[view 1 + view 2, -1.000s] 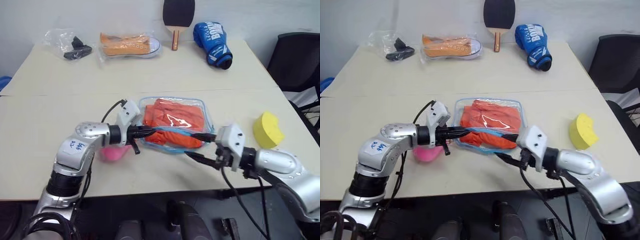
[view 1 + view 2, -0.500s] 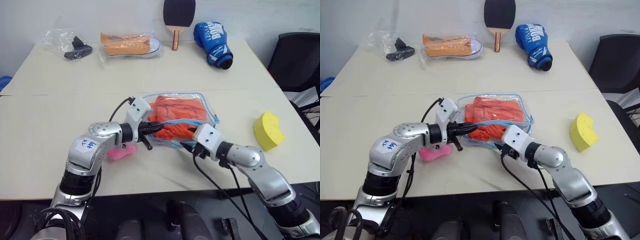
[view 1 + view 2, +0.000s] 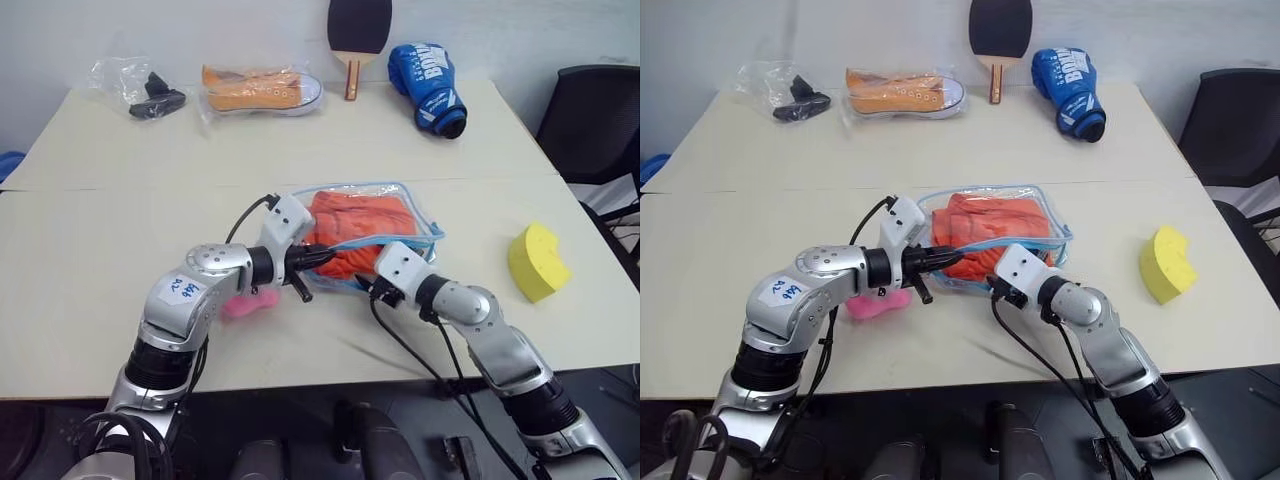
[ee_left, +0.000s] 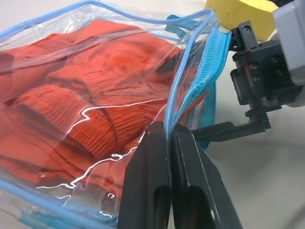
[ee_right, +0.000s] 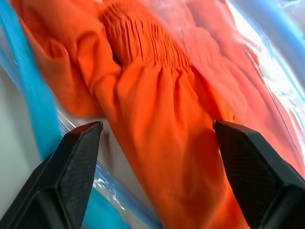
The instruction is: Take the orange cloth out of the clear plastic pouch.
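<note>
Left gripper (image 4: 169, 143) has its jaws pinched tight on the blue rim of the clear plastic pouch (image 3: 415, 215), holding the mouth up mid-table. Orange cloth (image 3: 355, 225) is fully inside. Right gripper (image 5: 157, 157), jaws spread wide, is at the opening, nothing grabbed yet.

The right pincer (image 3: 365, 283) hides its fingertips behind the clear plastic pouch's (image 3: 420, 222) near edge.

On the table (image 3: 730, 230), the clear plastic pouch (image 3: 1045, 216) with the orange cloth (image 3: 992, 226) inside is pinched at its near edge by the left gripper (image 3: 943, 256). The right gripper (image 3: 992, 283) is placed at the pouch's mouth.
</note>
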